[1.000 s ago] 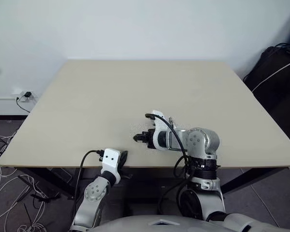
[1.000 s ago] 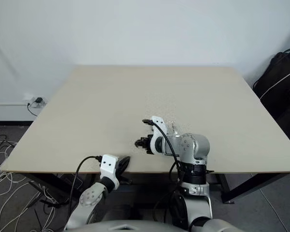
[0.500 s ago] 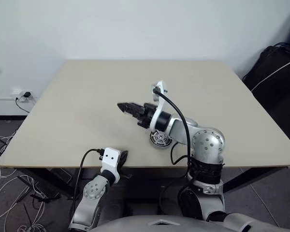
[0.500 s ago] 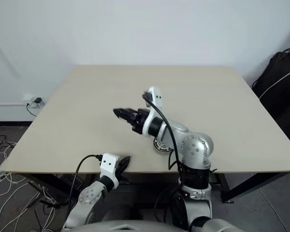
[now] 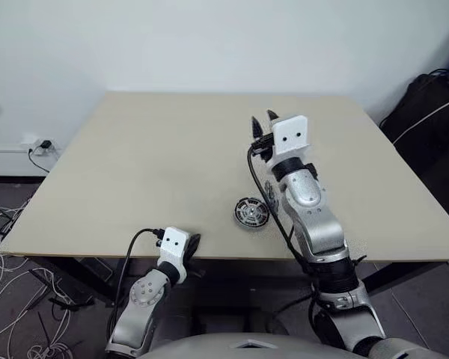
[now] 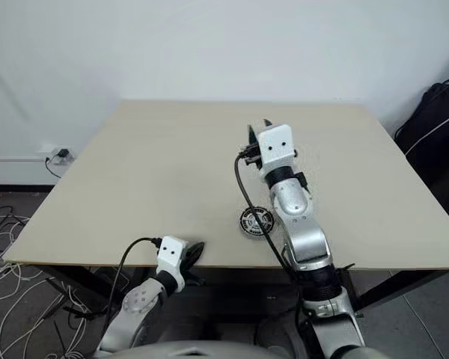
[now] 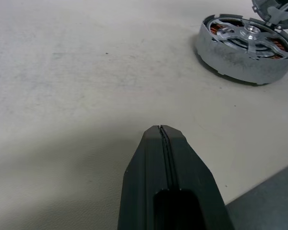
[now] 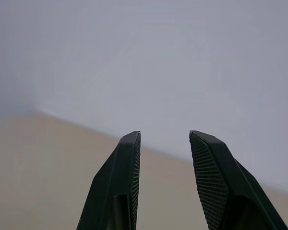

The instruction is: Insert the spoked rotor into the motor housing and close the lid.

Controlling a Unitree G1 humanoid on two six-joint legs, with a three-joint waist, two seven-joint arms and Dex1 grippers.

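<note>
**Rotor in the housing, right arm up off the table**

Motor housing (image 5: 251,213) sits on the table (image 5: 135,164) near the front edge, roughly centre. Left wrist view shows the spoked rotor (image 7: 249,36) already seated inside it, copper windings visible between the spokes, so I'd call the insert step done. A grey part (image 7: 274,8) shows just behind the housing at the edge of that view; could be the lid, can't confirm.

Right gripper (image 5: 263,123) is raised well above the table, beyond the housing, pointing toward the far wall. Fingers (image 8: 122,187) are parted with a clear gap, nothing between them. Looks like it's up there to stay clear of the housing.

Left gripper (image 5: 191,243) is parked low at the front table edge, fingers pressed together, holding nothing. It points across the table at the housing, well apart from it. Probably just idle.

Lid closing not done yet, by my read.
</note>
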